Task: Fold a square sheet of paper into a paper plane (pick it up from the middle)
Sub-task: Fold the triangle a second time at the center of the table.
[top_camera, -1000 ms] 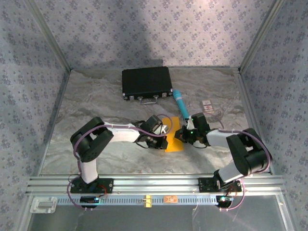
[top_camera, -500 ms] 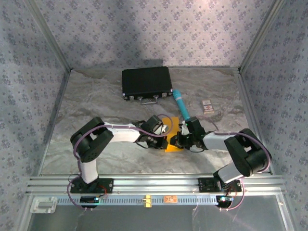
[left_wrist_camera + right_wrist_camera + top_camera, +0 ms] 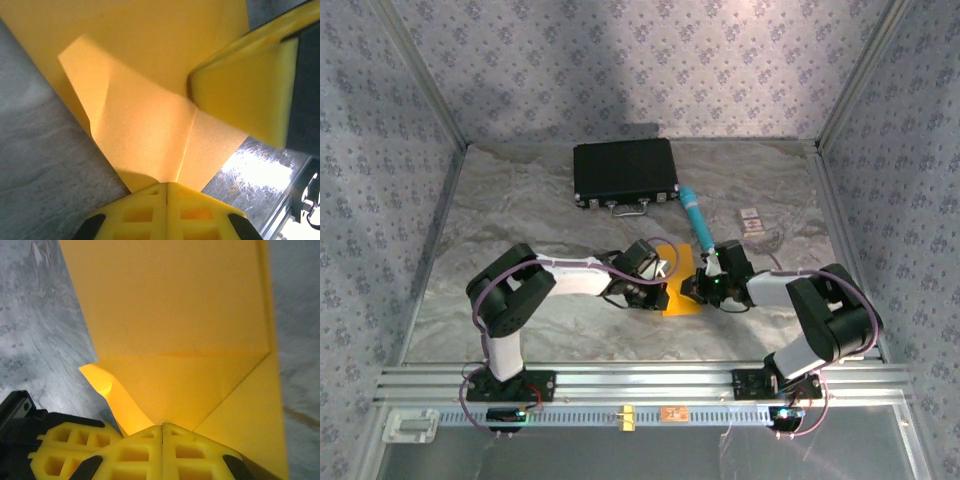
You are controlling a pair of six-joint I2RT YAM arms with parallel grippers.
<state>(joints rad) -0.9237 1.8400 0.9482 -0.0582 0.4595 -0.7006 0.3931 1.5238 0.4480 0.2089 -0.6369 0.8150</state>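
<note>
My left gripper (image 3: 167,187) and right gripper (image 3: 163,428) are both shut tight, tips down on the square sheet of paper (image 3: 678,296) in the middle of the table (image 3: 520,215), so I should press slowly along the fold and not let it slide.

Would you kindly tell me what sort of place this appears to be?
Probably a robotics lab test cell: patterned walls enclose a marble-look table, and two robot arms are bolted to an aluminium rail at its near edge.

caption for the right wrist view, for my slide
Right gripper, jaws shut, presses on a folded flap of the orange-yellow paper lying on the marbled table.
</note>
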